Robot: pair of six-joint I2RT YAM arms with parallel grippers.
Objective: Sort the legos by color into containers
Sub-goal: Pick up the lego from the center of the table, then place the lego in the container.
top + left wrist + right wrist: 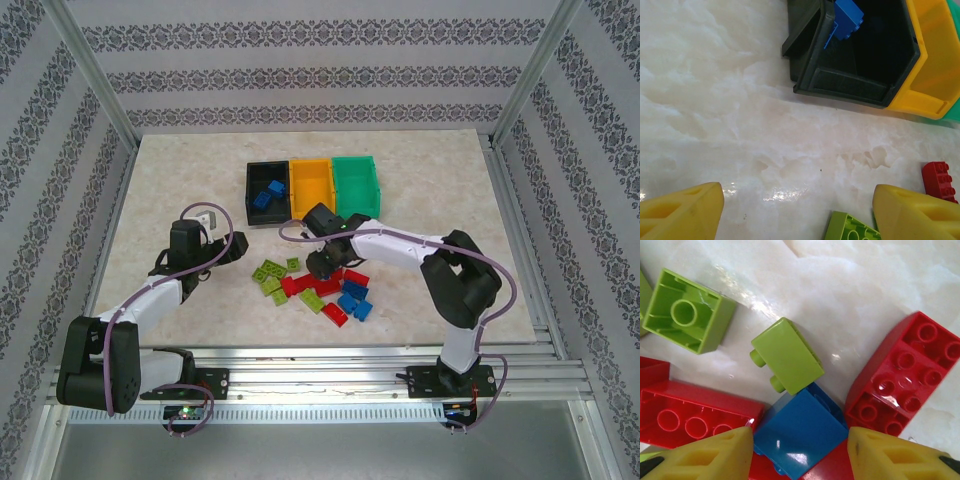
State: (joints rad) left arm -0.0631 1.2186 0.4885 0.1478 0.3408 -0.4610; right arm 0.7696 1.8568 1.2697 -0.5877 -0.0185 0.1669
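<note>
The left arm (150,295) reaches over the bare marble-patterned table (180,180), left of the brick pile. Its wrist view shows the left gripper (797,205) spread wide, with nothing between the two yellow fingers (685,210) but tabletop. Just ahead of it sits the black bin (855,85) with a blue brick (847,20) leaning inside. A lime brick (852,230) and a red brick (940,180) lie by the right-hand finger.

From above, the loose legos are a cluster near the middle of the table, in front of the bins. Lime green bricks (270,270) are on its left, red bricks (300,285) are in the middle and blue bricks (352,300) are on its right. Behind them the three bins stand touching in a row: the black one, then the orange-yellow bin (311,180), then the green bin (355,178). Two or so blue bricks lie in the black one; the other two look bare inside.

The right arm (440,265) bends in from the right, and the right gripper (799,450) is down on the pile. Its fingers bracket a blue cube-like brick (800,425), both pads at the brick's sides (whether they actually clamp it I cannot tell). Around that brick lie a hollow-side-up red brick (690,415), a small lime brick on its side (787,356), an upturned lime brick (687,310) and a studs-up red brick (905,375).
</note>
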